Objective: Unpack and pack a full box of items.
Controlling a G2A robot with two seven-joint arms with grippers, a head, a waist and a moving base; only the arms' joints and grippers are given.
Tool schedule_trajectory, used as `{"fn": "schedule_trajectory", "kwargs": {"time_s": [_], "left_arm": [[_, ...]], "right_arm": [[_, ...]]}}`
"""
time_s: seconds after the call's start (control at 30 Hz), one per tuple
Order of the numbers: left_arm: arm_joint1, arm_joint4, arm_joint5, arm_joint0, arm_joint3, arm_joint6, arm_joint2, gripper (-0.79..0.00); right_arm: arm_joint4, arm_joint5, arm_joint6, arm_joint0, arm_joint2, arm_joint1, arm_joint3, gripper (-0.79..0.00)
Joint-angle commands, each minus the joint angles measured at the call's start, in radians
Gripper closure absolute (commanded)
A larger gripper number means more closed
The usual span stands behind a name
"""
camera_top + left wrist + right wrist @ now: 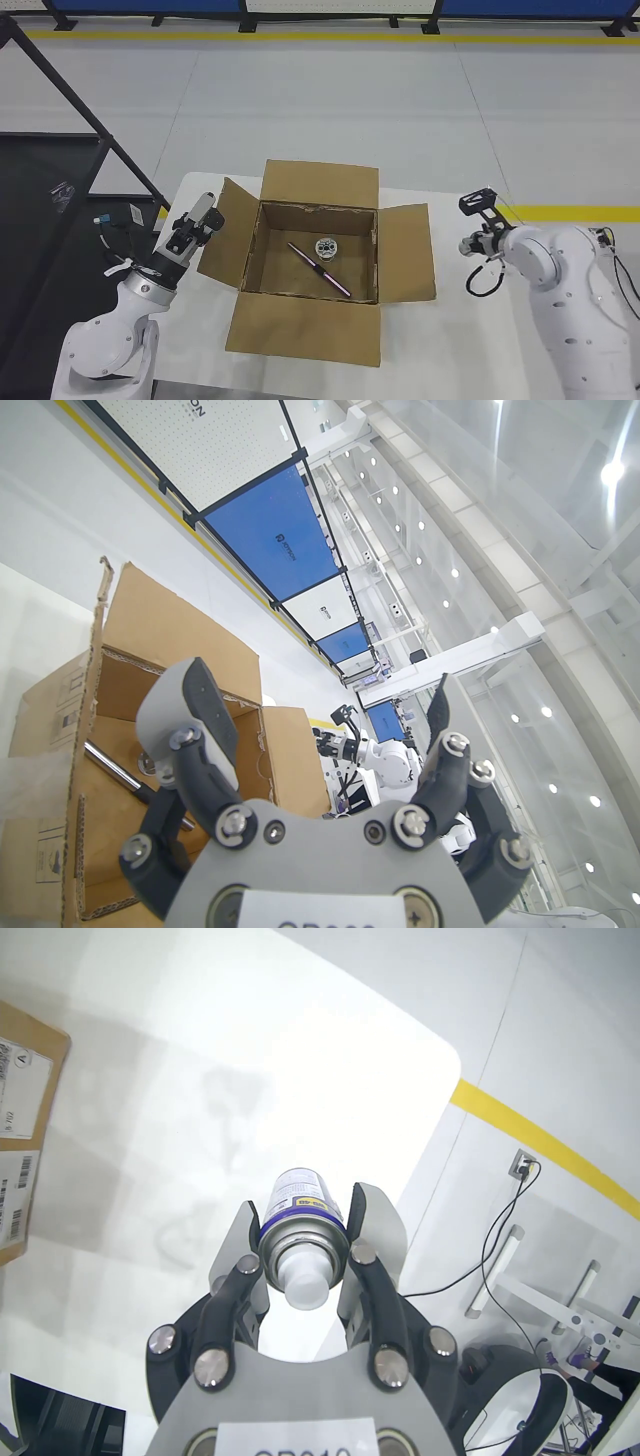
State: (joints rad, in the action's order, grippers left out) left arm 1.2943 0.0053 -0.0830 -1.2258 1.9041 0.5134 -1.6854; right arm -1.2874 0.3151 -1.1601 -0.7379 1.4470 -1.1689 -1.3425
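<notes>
Right jaws are pinching the spray can (300, 1223) near its top, over the bench (470, 340) right of the box (310, 330); left jaws are spread by the left flap (225, 235). I'd bring it down upright, base flat, clear of the box, then release.

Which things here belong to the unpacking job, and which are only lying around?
Job: cardboard box, with rod and round metal part inside; spray can, gripped by right tool; left tool, open beside the box.
Lying around: black frame beside the table; floor socket with cable; blue panels.
</notes>
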Motion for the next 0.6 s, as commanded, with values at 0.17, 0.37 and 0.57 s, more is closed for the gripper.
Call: {"fn": "schedule_trajectory", "kwargs": {"time_s": [0.17,0.37,0.57], "left_arm": [[0.000,0.000,0.000,0.000,0.000,0.000,0.000,-0.785],[0.000,0.000,0.000,0.000,0.000,0.000,0.000,-0.785],[0.000,0.000,0.000,0.000,0.000,0.000,0.000,-0.785]], "right_arm": [[-0.021,-0.028,0.002,0.010,-0.034,0.000,0.055,0.000],[-0.014,-0.026,-0.008,0.021,-0.040,0.003,0.086,0.000],[0.004,-0.016,-0.012,0.031,-0.052,0.004,0.124,0.000]]}}
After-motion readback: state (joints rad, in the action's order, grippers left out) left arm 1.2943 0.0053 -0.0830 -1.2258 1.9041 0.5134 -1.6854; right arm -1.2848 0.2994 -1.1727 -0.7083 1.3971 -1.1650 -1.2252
